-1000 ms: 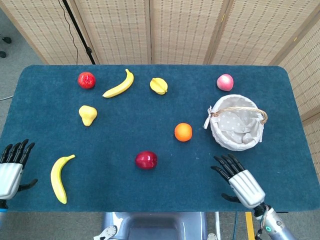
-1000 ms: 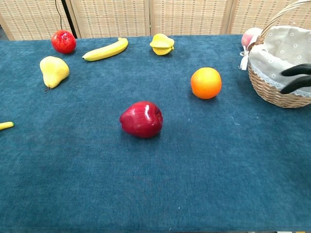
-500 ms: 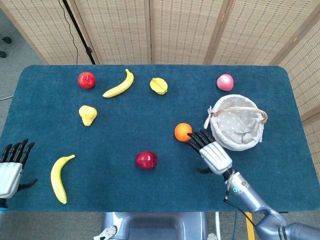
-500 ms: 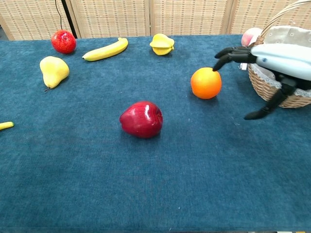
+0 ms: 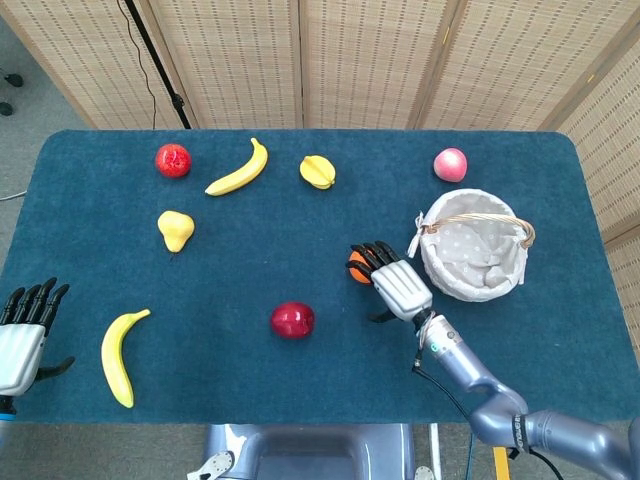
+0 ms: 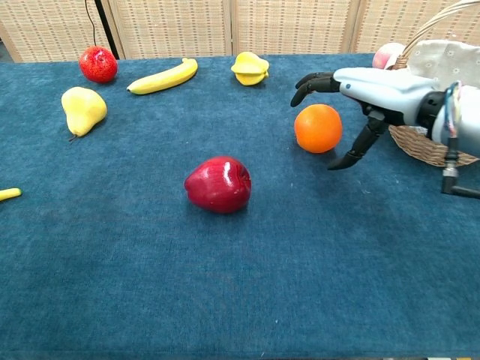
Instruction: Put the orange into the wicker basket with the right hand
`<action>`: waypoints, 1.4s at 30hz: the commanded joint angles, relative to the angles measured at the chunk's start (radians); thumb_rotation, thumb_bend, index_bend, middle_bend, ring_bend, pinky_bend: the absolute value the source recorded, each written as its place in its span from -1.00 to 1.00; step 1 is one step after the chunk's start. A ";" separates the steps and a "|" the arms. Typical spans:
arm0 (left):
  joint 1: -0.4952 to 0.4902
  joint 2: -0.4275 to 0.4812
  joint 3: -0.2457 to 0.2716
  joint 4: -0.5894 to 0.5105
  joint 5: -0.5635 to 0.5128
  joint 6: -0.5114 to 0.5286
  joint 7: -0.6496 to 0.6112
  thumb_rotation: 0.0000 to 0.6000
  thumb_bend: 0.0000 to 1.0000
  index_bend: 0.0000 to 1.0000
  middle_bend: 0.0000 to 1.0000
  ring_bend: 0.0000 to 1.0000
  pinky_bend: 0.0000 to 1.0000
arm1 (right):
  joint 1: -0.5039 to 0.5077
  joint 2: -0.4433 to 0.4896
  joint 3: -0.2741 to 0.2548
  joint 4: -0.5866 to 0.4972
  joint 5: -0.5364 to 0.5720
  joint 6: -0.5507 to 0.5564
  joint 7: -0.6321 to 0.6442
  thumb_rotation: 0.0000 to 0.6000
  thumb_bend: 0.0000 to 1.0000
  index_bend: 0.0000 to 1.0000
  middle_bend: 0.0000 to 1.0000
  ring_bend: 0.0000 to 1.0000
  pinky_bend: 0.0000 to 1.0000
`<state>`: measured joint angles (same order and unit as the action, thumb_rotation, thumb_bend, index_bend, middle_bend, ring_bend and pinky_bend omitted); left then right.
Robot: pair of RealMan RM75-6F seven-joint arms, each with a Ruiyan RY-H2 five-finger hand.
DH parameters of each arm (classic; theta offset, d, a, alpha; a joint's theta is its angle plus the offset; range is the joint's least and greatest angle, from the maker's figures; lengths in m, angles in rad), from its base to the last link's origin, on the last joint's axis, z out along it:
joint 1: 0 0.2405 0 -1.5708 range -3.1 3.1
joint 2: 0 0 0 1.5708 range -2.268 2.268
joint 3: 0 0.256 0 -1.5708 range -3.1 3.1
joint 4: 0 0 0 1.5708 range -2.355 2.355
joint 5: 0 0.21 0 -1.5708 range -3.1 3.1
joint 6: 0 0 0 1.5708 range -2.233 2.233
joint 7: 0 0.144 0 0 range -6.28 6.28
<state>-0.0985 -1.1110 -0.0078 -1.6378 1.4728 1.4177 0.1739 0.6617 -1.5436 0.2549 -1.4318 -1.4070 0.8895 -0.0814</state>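
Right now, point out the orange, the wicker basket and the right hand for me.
orange (image 6: 318, 128), chest view, middle of its front face.
wicker basket (image 5: 444, 279), head view, on the front of its white-lined rim.
right hand (image 5: 398, 285), head view, on the pale back of the hand.

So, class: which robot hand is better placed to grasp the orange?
Right. The right robot hand hangs open over the orange; the left robot hand sits at the left table edge.

Head view looks steeply down on the whole counter (image 5: 90, 190); chest view sits low and near, sharing its middle and the red apple (image 6: 218, 184).
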 commanded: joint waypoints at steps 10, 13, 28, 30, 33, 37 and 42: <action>-0.004 0.005 0.002 0.003 -0.001 -0.010 -0.011 1.00 -1.00 -1.00 -1.00 -1.00 -1.00 | 0.100 -0.131 0.037 0.187 0.098 -0.060 0.026 1.00 -0.76 -0.55 -0.81 -0.86 -0.82; -0.004 0.007 0.002 0.002 -0.001 -0.010 -0.017 1.00 -1.00 -1.00 -1.00 -1.00 -1.00 | 0.104 -0.154 0.026 0.228 0.109 -0.069 0.046 1.00 -0.37 -0.35 -0.61 -0.57 -0.49; -0.004 0.011 0.003 -0.002 0.004 -0.005 -0.021 1.00 -1.00 -1.00 -1.00 -1.00 -1.00 | 0.082 -0.182 -0.029 0.308 0.080 -0.020 0.132 1.00 0.12 0.33 0.11 0.24 0.20; -0.005 0.011 0.003 -0.002 0.002 -0.007 -0.022 1.00 -1.00 -1.00 -1.00 -1.00 -1.00 | 0.073 -0.157 -0.032 0.262 0.060 0.013 0.127 1.00 0.12 0.33 0.11 0.24 0.20; -0.006 0.010 0.002 0.000 0.001 -0.008 -0.022 1.00 -1.00 -1.00 -1.00 -1.00 -1.00 | 0.051 -0.106 -0.041 0.169 0.027 0.073 0.105 1.00 0.12 0.33 0.12 0.24 0.20; -0.006 0.010 0.003 -0.001 0.001 -0.010 -0.023 1.00 -1.00 -1.00 -1.00 -1.00 -1.00 | 0.015 -0.021 -0.048 0.019 -0.025 0.166 0.068 1.00 0.12 0.33 0.13 0.24 0.20; -0.007 0.009 0.004 -0.001 0.000 -0.013 -0.023 1.00 -1.00 -1.00 -1.00 -1.00 -1.00 | -0.013 0.081 -0.045 -0.142 -0.059 0.230 0.009 1.00 0.12 0.33 0.13 0.24 0.20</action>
<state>-0.1058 -1.1019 -0.0041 -1.6390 1.4731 1.4052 0.1514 0.6758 -1.5302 0.2116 -1.4883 -1.4336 1.0680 -0.0274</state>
